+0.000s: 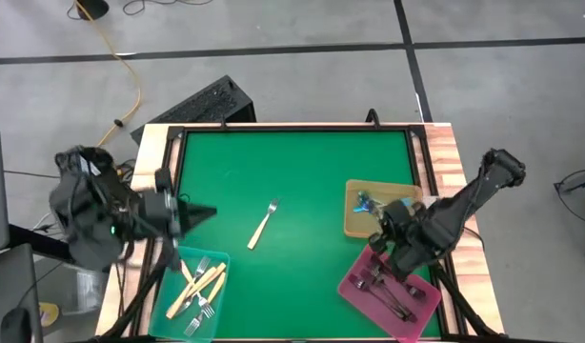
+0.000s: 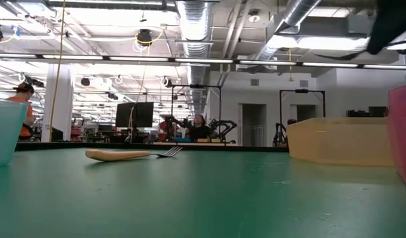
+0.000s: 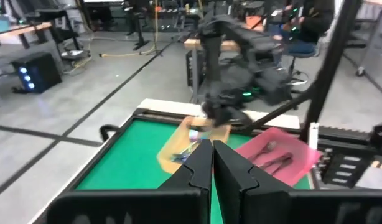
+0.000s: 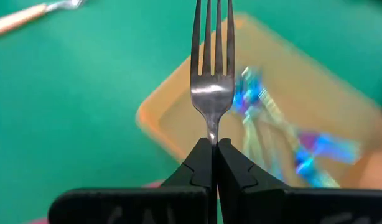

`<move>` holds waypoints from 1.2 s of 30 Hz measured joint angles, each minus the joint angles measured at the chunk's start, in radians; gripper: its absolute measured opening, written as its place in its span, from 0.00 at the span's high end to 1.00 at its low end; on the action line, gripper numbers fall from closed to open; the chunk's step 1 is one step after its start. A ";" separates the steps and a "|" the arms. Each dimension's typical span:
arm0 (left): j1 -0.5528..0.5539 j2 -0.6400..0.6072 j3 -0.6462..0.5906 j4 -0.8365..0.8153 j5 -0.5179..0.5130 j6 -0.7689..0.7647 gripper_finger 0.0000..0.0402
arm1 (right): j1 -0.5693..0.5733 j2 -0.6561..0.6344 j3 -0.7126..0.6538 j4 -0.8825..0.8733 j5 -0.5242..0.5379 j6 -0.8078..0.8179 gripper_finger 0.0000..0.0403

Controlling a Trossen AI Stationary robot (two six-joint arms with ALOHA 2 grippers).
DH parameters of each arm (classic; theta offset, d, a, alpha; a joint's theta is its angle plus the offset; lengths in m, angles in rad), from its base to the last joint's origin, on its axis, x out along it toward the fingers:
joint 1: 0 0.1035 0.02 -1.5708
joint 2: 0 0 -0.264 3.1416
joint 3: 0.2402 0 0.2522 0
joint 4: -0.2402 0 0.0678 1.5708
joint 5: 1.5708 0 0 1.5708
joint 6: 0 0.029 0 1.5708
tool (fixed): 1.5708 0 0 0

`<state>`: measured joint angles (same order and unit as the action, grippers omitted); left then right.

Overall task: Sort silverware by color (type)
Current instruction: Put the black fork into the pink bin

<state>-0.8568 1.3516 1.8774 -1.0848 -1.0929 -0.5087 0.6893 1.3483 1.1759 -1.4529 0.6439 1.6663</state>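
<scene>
My right gripper is shut on a dark grey metal fork and hovers between the tan tray and the pink tray. Iridescent blue forks lie in the tan tray, dark forks in the pink tray, and cream-handled forks in the teal tray. One cream-handled fork lies flat on the green mat; the low view shows this fork too. My left gripper is shut and empty above the mat's left edge. My right gripper pinches the dark fork between its two fingers, by the slim neck just behind the head. The fork runs on in line with the fingers, tines pointing away from them. It is lifted clear, above the tan tray's edge.
The green mat has a raised dark frame and wooden borders on the left and right. The three trays stand along its sides: teal on the near left, tan and pink on the right. A black box lies on the floor beyond the far-left corner.
</scene>
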 joint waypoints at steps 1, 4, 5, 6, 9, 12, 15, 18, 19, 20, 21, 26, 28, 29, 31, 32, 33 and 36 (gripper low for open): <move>0.015 -0.015 0.000 -0.021 0.011 0.000 1.00 | 0.020 0.012 0.000 0.009 -0.016 0.021 0.94; 0.053 -0.053 0.000 -0.115 0.030 -0.055 1.00 | 0.071 0.046 0.000 0.028 -0.052 0.079 0.94; 0.062 -0.066 0.000 -0.150 0.035 -0.087 1.00 | 0.089 0.054 0.000 0.044 -0.059 0.101 0.94; 0.070 -0.080 0.000 -0.183 0.035 -0.121 1.00 | 0.105 0.062 0.000 0.055 -0.064 0.119 0.94; 0.078 -0.107 0.000 -0.282 0.035 -0.228 1.00 | 0.145 0.080 0.009 0.070 -0.075 0.168 0.94; 0.078 -0.114 -0.001 -0.386 0.037 -0.341 1.00 | 0.177 0.089 0.028 0.083 -0.074 0.201 0.94; 0.077 -0.124 -0.039 -0.436 0.038 -0.425 1.00 | 0.200 0.098 0.046 0.089 -0.075 0.220 0.94; 0.074 -0.158 -0.150 -0.406 0.073 -0.470 1.00 | 0.216 0.097 0.051 0.142 -0.073 0.230 0.94; 0.073 -0.174 -0.198 -0.382 0.093 -0.487 1.00 | 0.221 0.097 0.051 0.161 -0.074 0.235 0.93; 0.073 -0.193 -0.254 -0.347 0.106 -0.501 1.00 | 0.225 0.097 0.051 0.180 -0.074 0.237 0.93; 0.073 -0.217 -0.308 -0.311 0.115 -0.512 1.00 | 0.230 0.097 0.051 0.198 -0.074 0.237 0.93; 0.073 -0.357 -0.583 -0.002 0.145 -0.485 1.00 | 0.241 0.097 0.051 0.235 -0.073 0.241 0.93; 0.073 -0.417 -0.679 0.150 0.156 -0.419 1.00 | 0.241 0.097 0.049 0.235 -0.073 0.253 0.93; 0.073 -0.445 -0.724 0.226 0.174 -0.379 1.00 | 0.241 0.097 0.046 0.235 -0.074 0.258 0.93; 0.074 -0.497 -0.800 0.352 0.199 -0.309 1.00 | 0.240 0.098 0.046 0.234 -0.075 0.263 0.93; 0.074 -0.520 -0.832 0.406 0.199 -0.278 1.00 | 0.240 0.102 0.046 0.240 -0.078 0.264 0.93; 0.076 -0.543 -0.859 0.456 0.199 -0.244 1.00 | 0.239 0.108 0.046 0.242 -0.087 0.266 0.93; 0.081 -0.604 -0.916 0.581 0.201 -0.142 1.00 | 0.246 0.121 0.045 0.238 -0.128 0.286 0.93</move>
<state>-0.7753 0.7478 0.9610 -0.5038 -0.8921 -0.6506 0.9352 1.4691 1.2209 -1.2145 0.5154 1.9521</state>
